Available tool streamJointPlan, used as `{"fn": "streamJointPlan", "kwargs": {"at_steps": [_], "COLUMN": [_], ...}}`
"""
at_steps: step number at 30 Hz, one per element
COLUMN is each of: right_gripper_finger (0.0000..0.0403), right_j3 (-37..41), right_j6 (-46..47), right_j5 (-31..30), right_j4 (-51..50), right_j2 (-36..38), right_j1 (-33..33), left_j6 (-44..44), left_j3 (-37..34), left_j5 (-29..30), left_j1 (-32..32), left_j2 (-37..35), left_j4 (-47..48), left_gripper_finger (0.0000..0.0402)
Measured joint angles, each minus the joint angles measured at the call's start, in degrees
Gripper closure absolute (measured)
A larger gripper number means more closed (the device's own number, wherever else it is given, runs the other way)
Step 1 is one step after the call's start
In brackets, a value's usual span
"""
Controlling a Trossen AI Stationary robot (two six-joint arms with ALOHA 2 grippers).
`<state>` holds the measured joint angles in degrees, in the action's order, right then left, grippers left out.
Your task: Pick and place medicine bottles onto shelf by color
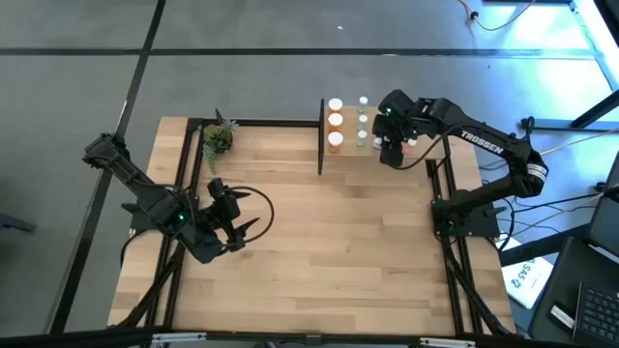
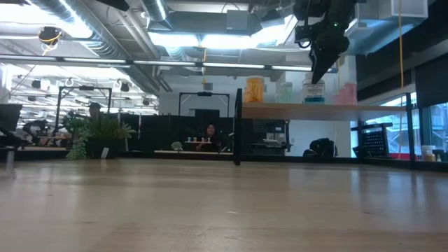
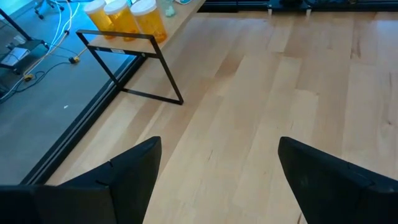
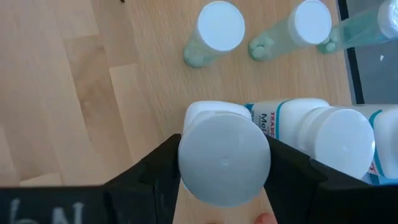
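White-capped white medicine bottle (image 4: 224,158) with teal-striped label, clamped in right tool (image 4: 221,171) above the shelf (image 4: 93,74).

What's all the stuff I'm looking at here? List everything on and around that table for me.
Orange bottles with white caps: three, in a row at the shelf's end nearest the plant.
Pale green bottles with white caps: three, in a row beside the orange ones.
White bottles with labels: at least two, on the shelf beside the green row.
Raised light-wood shelf on a black frame: one, at the table's far edge.
Small green potted plant: one, far corner on the left arm's side.
Large wooden table: one.
Left gripper: open, empty, above the table.
Right gripper: shut on a white bottle, over the shelf.
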<state>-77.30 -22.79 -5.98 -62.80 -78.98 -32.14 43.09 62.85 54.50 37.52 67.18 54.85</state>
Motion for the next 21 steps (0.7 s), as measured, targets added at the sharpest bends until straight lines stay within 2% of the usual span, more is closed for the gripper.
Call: {"fn": "streamJointPlan", "kwargs": {"at_steps": [10, 21], "right_gripper_finger": [0.0155, 0.0149], "right_j3": [0.0, -3.37], "right_j6": [-0.02, 0.0], "right_j5": [0.03, 0.03], "right_j4": [-0.05, -1.07], "right_j2": [0.0, 0.0], "right_j1": [0.02, 0.01], "left_j6": [0.02, 0.02], "left_j3": [0.0, 0.0], "left_j5": [0.0, 0.0], "left_j1": [0.0, 0.0], "left_j2": [0.0, 0.0], "left_j4": [-0.02, -0.01], "left_gripper_finger": [0.0083, 0.0083]}}
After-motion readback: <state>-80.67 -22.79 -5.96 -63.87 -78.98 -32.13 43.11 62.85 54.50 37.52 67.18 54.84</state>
